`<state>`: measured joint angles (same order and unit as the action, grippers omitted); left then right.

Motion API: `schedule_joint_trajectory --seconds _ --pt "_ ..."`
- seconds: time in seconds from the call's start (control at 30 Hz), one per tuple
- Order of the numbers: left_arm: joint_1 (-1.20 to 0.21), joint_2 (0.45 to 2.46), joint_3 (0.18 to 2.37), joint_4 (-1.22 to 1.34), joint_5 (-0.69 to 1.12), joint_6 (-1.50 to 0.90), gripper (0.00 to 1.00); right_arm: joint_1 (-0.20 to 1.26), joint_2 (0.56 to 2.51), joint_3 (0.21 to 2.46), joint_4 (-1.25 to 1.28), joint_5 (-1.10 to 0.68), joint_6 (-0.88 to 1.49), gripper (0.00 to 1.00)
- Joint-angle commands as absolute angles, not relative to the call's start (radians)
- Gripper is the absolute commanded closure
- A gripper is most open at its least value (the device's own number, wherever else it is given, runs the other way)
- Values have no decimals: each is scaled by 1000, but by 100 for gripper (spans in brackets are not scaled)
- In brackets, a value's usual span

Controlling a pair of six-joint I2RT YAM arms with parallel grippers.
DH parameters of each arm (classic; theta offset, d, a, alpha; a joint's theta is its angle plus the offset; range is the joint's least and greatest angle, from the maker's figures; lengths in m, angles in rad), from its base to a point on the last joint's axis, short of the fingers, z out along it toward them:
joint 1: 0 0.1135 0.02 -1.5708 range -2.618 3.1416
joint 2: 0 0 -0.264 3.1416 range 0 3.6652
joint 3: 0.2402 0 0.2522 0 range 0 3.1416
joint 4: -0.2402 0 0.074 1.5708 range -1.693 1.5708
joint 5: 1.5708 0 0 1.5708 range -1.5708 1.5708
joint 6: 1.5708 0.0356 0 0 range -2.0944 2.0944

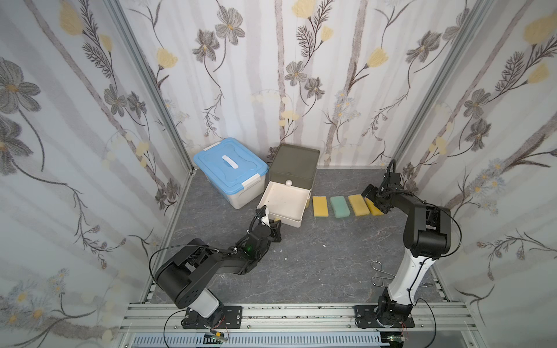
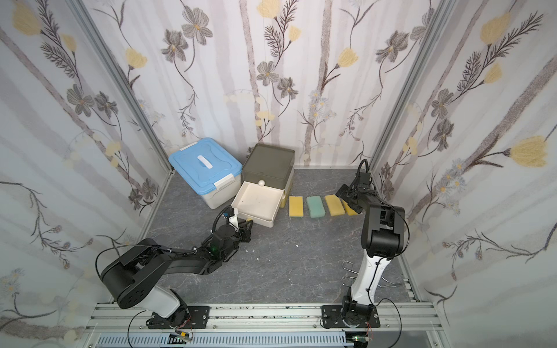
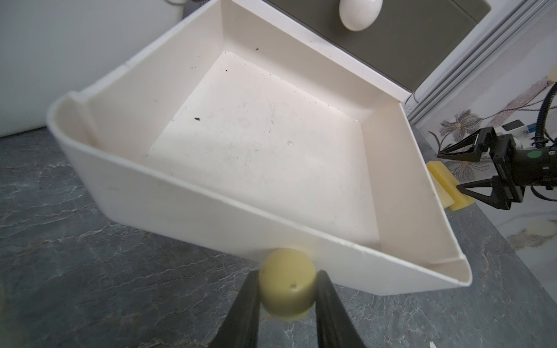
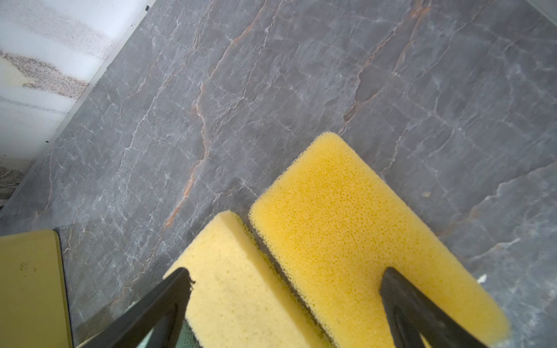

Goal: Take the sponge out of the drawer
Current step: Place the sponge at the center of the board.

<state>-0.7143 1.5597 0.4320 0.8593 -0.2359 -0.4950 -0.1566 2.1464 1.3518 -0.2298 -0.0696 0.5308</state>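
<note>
The white drawer [image 1: 283,201] [image 3: 256,135] stands pulled out and holds nothing. My left gripper [image 1: 275,222] [image 3: 287,286] is shut on its pale yellow knob [image 3: 286,281] at the front wall. Several sponges lie in a row on the table to the right of the drawer: yellow [image 1: 320,206], green [image 1: 340,206], yellow [image 1: 358,205], and a bright yellow one [image 1: 375,208] [image 4: 346,226]. My right gripper [image 1: 371,196] [image 4: 286,274] hangs open just above the two rightmost sponges. Its fingers straddle the pale yellow sponge [image 4: 238,286] and the bright one, gripping neither.
A grey-green cabinet [image 1: 294,164] with a white upper knob [image 1: 288,182] houses the drawer. A blue-lidded box [image 1: 230,168] stands against it on the left. A bent wire object [image 1: 378,272] lies by the right arm's base. Walls close in on three sides.
</note>
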Motion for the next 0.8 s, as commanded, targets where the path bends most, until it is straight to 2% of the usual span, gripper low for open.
schedule_joint_trajectory --seconds 0.0,0.4,0.63,0.77 --pt "-714 1559 428 822 -250 -502 79 -164 2141 1358 -229 -19 539 0" --pt "-714 1566 432 822 -245 -506 79 -167 2144 1368 -199 -71 527 0" --pt "-715 1571 436 822 -241 -507 79 -158 2074 1321 -147 -129 505 0" --pt "-714 1573 437 822 -241 -510 79 -146 2014 1288 -140 -102 508 0"
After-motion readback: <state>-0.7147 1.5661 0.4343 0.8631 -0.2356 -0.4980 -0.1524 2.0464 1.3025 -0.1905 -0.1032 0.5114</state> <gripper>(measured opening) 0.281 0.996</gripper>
